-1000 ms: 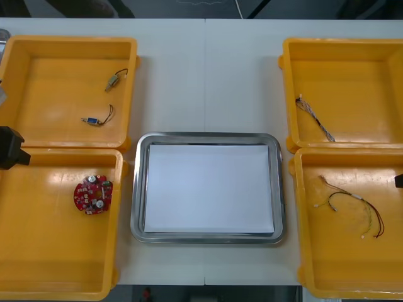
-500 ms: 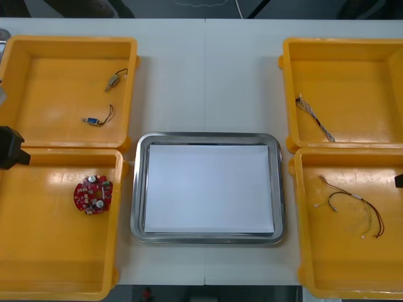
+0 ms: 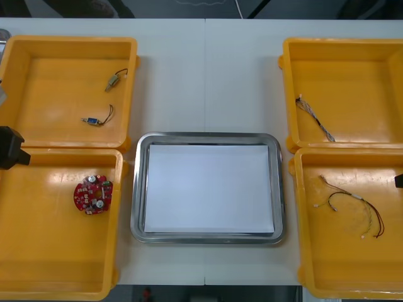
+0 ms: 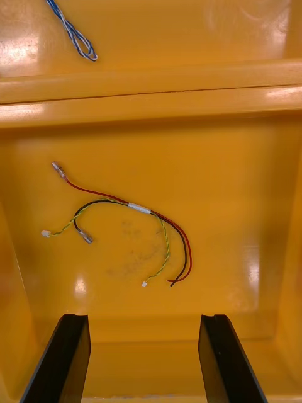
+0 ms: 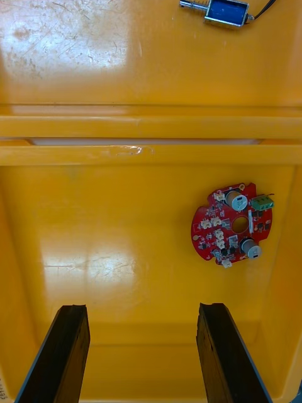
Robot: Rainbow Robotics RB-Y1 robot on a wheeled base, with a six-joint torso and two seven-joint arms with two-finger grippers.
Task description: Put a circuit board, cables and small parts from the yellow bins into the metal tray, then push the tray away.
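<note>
A round red circuit board (image 3: 93, 194) (image 5: 233, 224) lies in the near left yellow bin (image 3: 38, 264), beyond my left gripper's (image 5: 141, 352) open fingers and off toward one finger's side. The left arm (image 3: 11, 147) shows at the table's left edge. Two small metal parts (image 3: 114, 79) (image 3: 93, 120) lie in the far left bin; one of them (image 5: 225, 11) shows past the bin walls. A red and yellow cable (image 3: 352, 204) (image 4: 126, 220) lies in the near right bin, ahead of my open right gripper (image 4: 145, 356). A blue and white cable (image 3: 315, 119) (image 4: 72, 31) is in the far right bin.
The metal tray (image 3: 208, 238), white inside, sits in the middle of the table between the bins. The far right bin (image 3: 378, 47) and near right bin (image 3: 327, 277) stand side by side. A sliver of the right arm (image 3: 398, 180) shows at the right edge.
</note>
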